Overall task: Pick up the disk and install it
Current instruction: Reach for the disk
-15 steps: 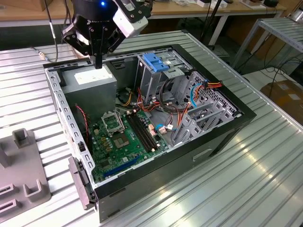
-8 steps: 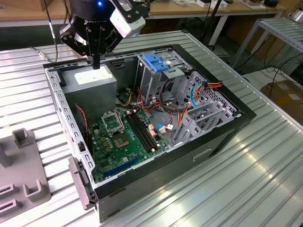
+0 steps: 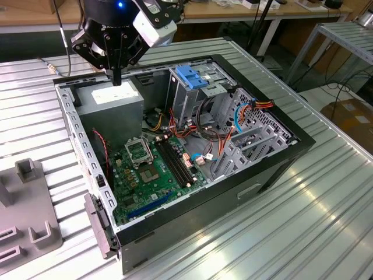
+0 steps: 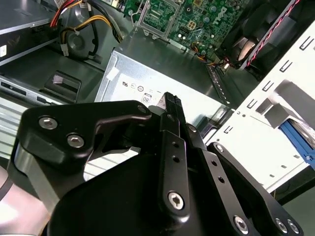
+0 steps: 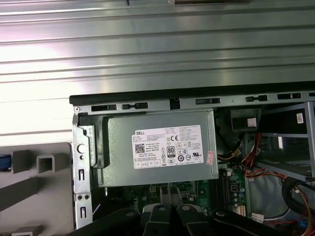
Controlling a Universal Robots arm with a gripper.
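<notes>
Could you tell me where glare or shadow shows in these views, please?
Exterior view: glare streaks the ribbed table beside the computer case. First wrist view: reflected bands cross that table, the power supply evenly lit. Second wrist view: the end effector shows faint highlights.

I'm working in what looks like a robotics lab or workshop: opened computer case (image 3: 233, 198) on a ribbed metal desk (image 3: 303, 233), wooden workbenches (image 3: 245, 13) and a cardboard box (image 3: 352, 119) behind.

Gripper (image 3: 116, 74) — matte black, angular linkage arms, silver hex-socket screws (image 4: 176, 199) at the pivots; fingers (image 4: 173, 147) drilled with small holes. White camera housing (image 3: 153, 24) beside the wrist — blue indicator light (image 3: 120, 4) above.
</notes>
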